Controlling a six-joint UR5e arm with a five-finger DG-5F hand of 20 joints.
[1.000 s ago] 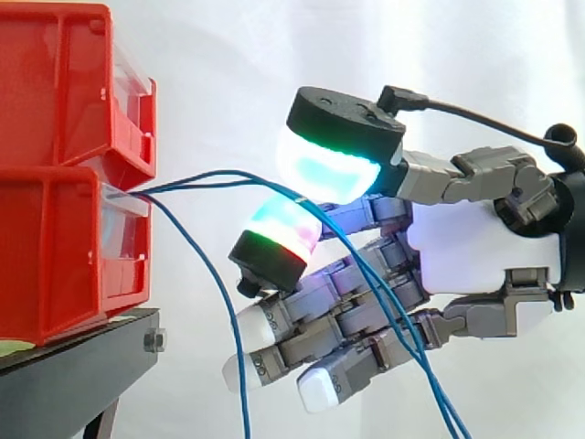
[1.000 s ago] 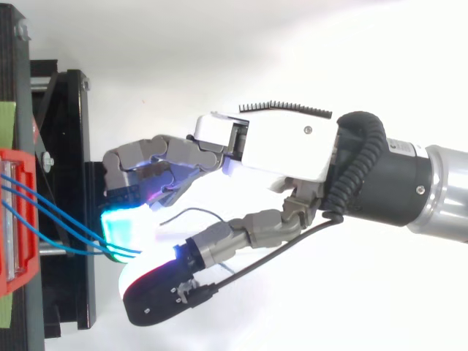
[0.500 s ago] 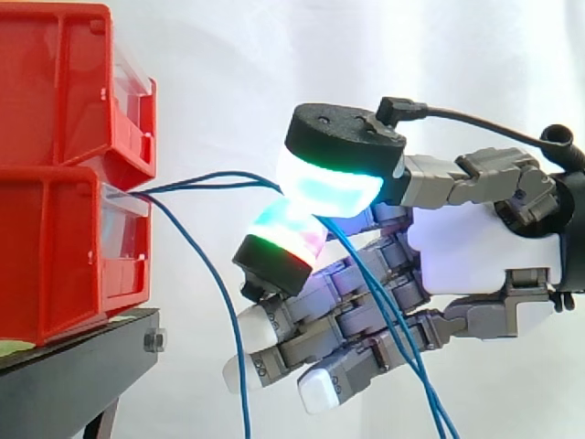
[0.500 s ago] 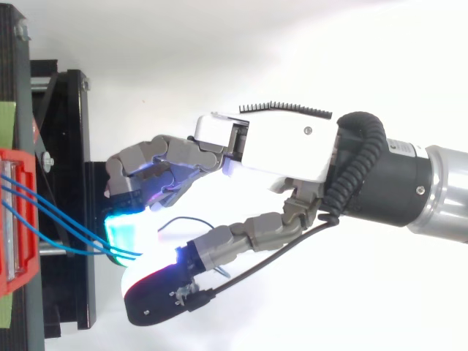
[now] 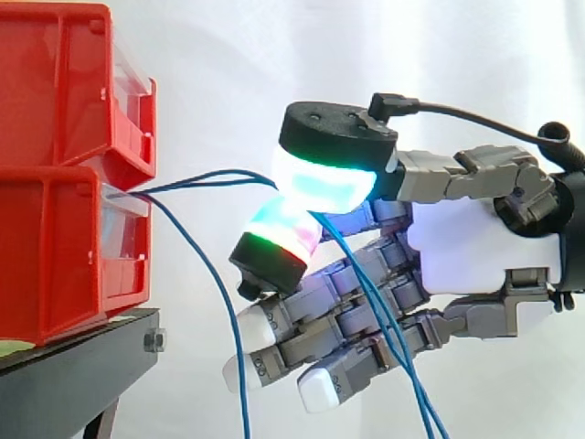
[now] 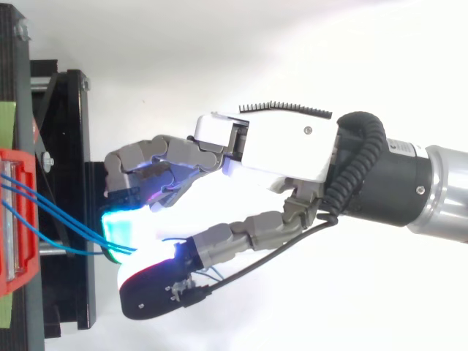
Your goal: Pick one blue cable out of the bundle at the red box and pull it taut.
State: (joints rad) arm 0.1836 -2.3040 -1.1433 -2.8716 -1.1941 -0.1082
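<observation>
Two red plastic bins [image 5: 55, 91] stand stacked on a black stand [image 5: 73, 375]. Thin blue cables [image 5: 210, 176] leave the clear front of the lower bin [image 5: 55, 247]. In the side view, two strands run nearly level to the hand [image 5: 475, 247]. There the fingers [image 5: 279, 238] are closed on them, pinching them between two thick glowing pads. The strands then trail down across the grey curled fingers, while a third droops slack from the bin. From above, the cables [image 6: 55, 212] fan out from the bin [image 6: 23, 270] and converge at the cyan pad. The hand [image 6: 292, 146] shows a smooth white cover.
</observation>
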